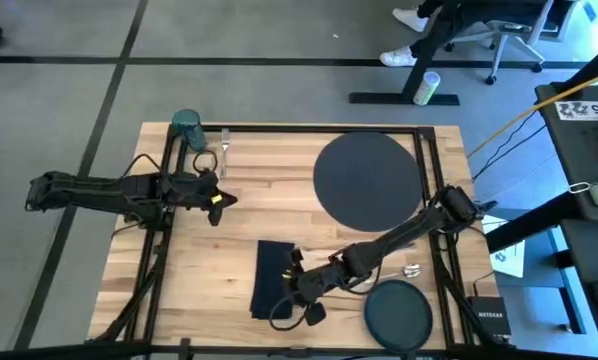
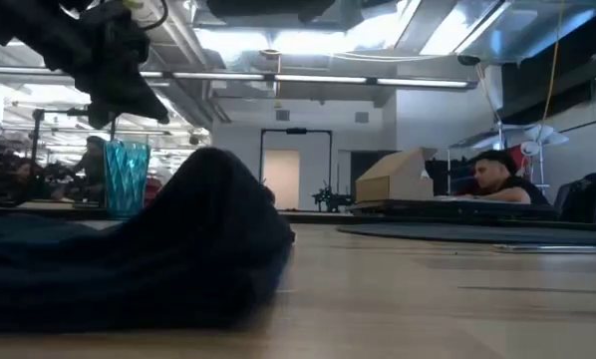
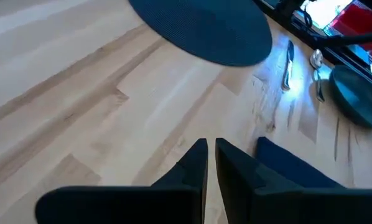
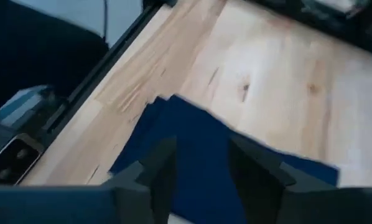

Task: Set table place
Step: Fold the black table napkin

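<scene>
A wooden table [image 1: 279, 215] with black rails is seen from directly above. The large dark grey round charger [image 1: 367, 181] serves as the landmark, lying toward the far right of the tabletop. Well left of the charger, at the far left corner, stands a teal cup [image 1: 187, 126], with silver cutlery [image 1: 223, 143] just beside it. Nearer than the cup hovers the left gripper [image 1: 219, 203]. Nearer than the charger and to its left lies a navy napkin [image 1: 272, 278], with the right gripper [image 1: 291, 300] over it. Directly nearer than the charger, at the table's front edge, sits a smaller dark plate [image 1: 399, 315].
</scene>
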Action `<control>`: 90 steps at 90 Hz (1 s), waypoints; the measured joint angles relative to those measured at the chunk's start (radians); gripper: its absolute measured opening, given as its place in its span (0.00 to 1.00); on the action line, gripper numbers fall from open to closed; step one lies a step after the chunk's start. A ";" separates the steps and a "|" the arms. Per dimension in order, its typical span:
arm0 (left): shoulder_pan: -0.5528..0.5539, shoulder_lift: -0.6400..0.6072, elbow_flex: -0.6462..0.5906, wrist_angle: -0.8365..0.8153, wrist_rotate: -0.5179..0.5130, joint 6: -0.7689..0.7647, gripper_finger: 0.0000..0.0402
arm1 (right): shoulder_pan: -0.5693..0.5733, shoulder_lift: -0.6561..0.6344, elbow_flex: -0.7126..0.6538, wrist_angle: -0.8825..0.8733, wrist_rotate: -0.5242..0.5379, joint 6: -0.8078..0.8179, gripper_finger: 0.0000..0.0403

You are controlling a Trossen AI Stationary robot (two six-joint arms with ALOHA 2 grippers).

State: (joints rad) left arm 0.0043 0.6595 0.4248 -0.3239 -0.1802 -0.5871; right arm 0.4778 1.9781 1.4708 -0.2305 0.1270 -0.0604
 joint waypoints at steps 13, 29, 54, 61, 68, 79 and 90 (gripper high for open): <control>-0.091 0.036 0.000 0.001 0.000 -0.030 0.04 | -0.004 0.000 0.000 -0.062 -0.003 -0.032 0.18; -0.183 0.112 0.000 0.044 0.000 -0.042 0.04 | -0.016 0.000 0.000 -0.138 -0.004 -0.131 0.02; -0.247 0.193 0.000 0.083 -0.071 -0.052 0.04 | -0.076 0.000 0.000 -0.287 0.021 -0.289 0.00; -0.259 0.195 0.000 0.105 -0.094 -0.033 0.04 | -0.087 -0.001 0.000 -0.276 0.026 -0.367 0.00; -0.283 0.189 0.000 0.165 -0.112 0.028 0.04 | -0.095 -0.001 0.000 -0.237 0.010 -0.441 0.00; -0.330 0.184 0.000 0.305 -0.119 0.152 0.04 | -0.108 -0.004 -0.026 -0.161 -0.053 -0.518 0.00; -0.358 0.185 0.000 0.375 -0.120 0.231 0.04 | -0.125 -0.004 -0.100 -0.076 -0.130 -0.554 0.00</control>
State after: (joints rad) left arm -0.3541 0.8440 0.4248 0.0510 -0.3004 -0.3557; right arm 0.3528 1.9739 1.3705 -0.3066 -0.0032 -0.6147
